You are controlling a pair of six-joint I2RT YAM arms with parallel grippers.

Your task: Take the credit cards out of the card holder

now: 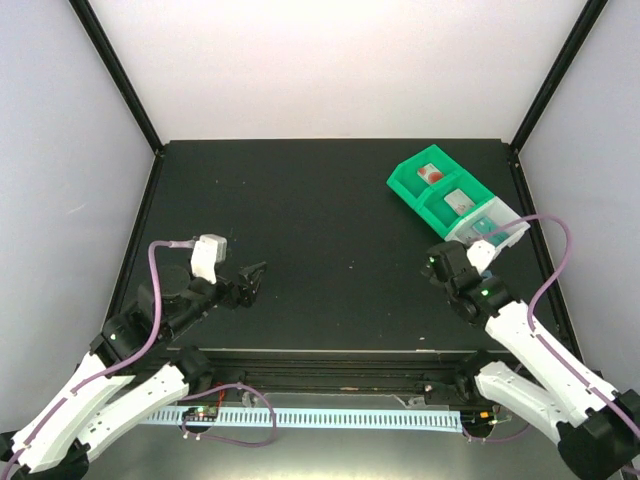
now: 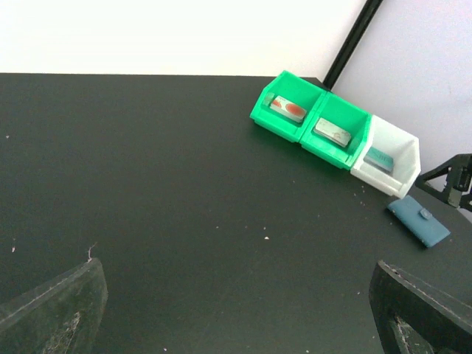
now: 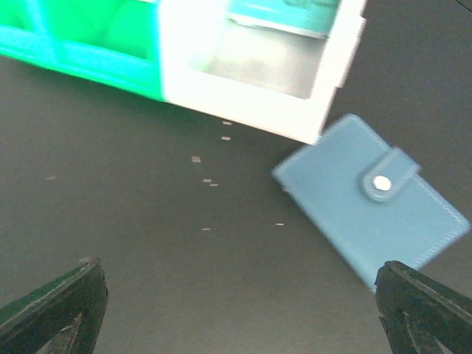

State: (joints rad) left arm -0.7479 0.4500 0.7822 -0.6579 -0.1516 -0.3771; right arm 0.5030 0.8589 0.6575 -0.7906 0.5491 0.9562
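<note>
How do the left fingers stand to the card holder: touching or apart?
Apart. The left wrist view shows the card holder lying closed beside the white bin, with a wide stretch of table between it and both open left fingers.

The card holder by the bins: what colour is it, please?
Muted blue card holder, clearest in the right wrist view.

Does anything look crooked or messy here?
The blue card holder lies crooked by a corner of the white bin, snapped shut and angled to it. Tiny pale specks dot the table nearby.
</note>
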